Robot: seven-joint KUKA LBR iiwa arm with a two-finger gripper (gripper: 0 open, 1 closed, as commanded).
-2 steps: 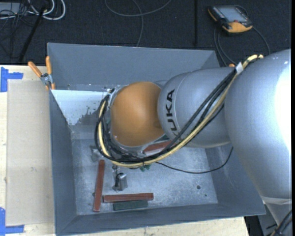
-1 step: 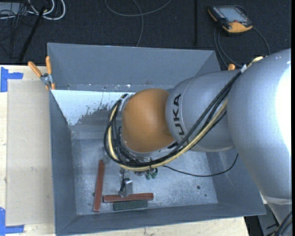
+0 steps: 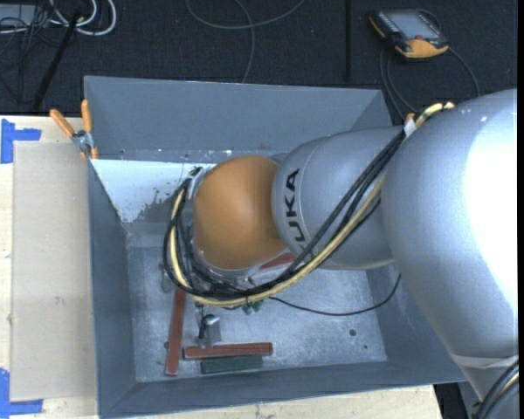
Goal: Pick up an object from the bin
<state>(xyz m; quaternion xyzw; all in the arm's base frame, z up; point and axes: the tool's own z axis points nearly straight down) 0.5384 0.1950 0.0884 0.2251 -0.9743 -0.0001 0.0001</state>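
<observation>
My gripper (image 3: 210,326) hangs under the arm's orange cover, low over the front left part of the bin floor. Just below it lies a reddish-brown flat bar (image 3: 228,350), running left to right. A second reddish-brown strip (image 3: 174,332) lies lengthwise just left of the gripper, its lower end meeting the bar's left end. A dark green flat piece (image 3: 231,365) rests against the bar's front side, close to the bin's front wall. The gripper's tip is a short way above the bar, and I see nothing held in it.
The arm and its orange cover with looped cables hide the middle and back of the bin floor. A thin black cable trails over the floor to the right. The bin's front wall stands close behind the green piece.
</observation>
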